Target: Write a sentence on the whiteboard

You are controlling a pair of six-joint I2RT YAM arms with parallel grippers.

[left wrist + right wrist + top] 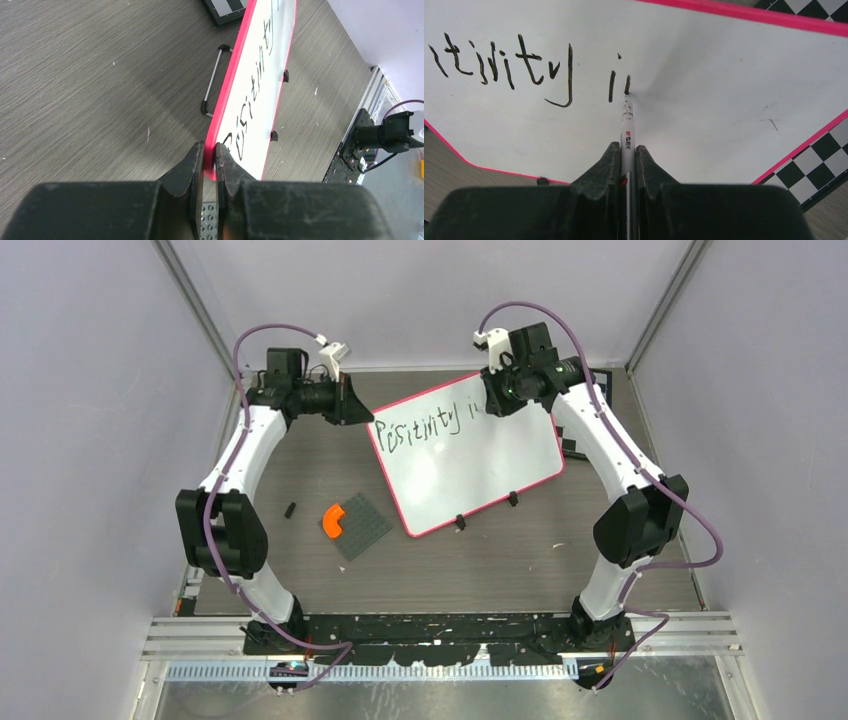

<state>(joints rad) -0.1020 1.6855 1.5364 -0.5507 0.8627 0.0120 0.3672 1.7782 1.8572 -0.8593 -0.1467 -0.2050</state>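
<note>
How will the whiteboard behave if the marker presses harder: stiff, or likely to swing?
Probably stiff: the whiteboard looks flat and unbent though the left jaws pinch only its pink rim at one corner. With that single grip, a harder push from the marker may pivot it. Its glossy face likely lets the tip skid.
</note>
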